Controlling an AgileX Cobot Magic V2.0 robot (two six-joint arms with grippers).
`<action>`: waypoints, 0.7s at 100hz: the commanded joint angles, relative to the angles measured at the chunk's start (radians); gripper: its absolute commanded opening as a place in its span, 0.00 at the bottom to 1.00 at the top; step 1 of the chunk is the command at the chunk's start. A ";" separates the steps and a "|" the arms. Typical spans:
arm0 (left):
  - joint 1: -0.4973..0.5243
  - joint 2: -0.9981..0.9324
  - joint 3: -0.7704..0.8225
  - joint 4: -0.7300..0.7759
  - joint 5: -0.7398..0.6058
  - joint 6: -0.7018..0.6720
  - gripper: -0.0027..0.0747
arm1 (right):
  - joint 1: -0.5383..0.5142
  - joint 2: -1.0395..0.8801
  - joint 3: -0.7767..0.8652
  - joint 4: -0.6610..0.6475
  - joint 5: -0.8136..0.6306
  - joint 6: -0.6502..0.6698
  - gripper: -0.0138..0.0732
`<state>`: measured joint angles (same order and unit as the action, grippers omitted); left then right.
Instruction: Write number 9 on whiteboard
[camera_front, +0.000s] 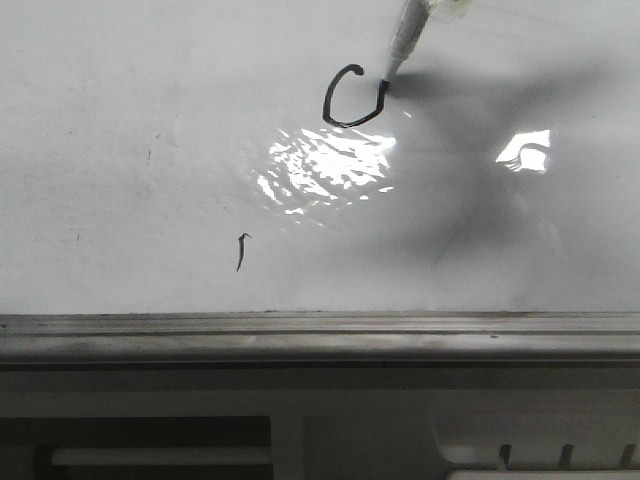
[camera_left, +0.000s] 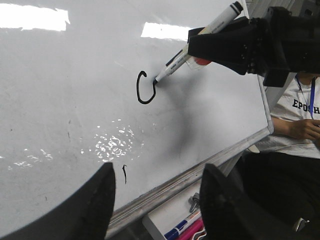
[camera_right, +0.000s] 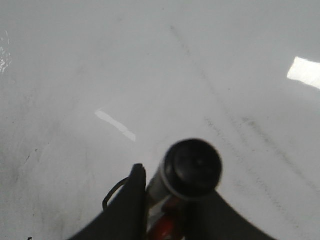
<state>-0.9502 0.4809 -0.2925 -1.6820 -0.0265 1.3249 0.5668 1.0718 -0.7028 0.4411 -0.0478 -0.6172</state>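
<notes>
Right gripper (camera_left: 220, 47) clamped on tilted marker (camera_left: 200, 37), tip touching whiteboard (camera_front: 120, 120) to close the number 9 (camera_front: 352, 98) loop; left gripper (camera_left: 157, 200) apart, idle.

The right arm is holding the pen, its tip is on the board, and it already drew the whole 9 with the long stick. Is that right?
Not quite. The 9 isn't whole: the front view shows only an open curly loop, no long stick yet. The rest is right: the right gripper holds the pen, and its tip touches the board at the loop's end.
</notes>
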 joint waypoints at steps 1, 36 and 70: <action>-0.002 0.003 -0.029 -0.005 0.009 -0.009 0.48 | -0.021 0.008 -0.034 -0.036 -0.097 -0.033 0.08; -0.002 0.003 -0.029 -0.005 0.018 -0.009 0.48 | -0.021 0.008 -0.034 -0.055 -0.069 -0.033 0.08; -0.002 0.003 -0.029 -0.005 0.037 -0.009 0.48 | -0.013 0.035 0.020 -0.012 0.168 -0.033 0.08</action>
<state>-0.9502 0.4809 -0.2925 -1.6820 -0.0102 1.3249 0.5609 1.0838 -0.7020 0.4396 0.1019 -0.6252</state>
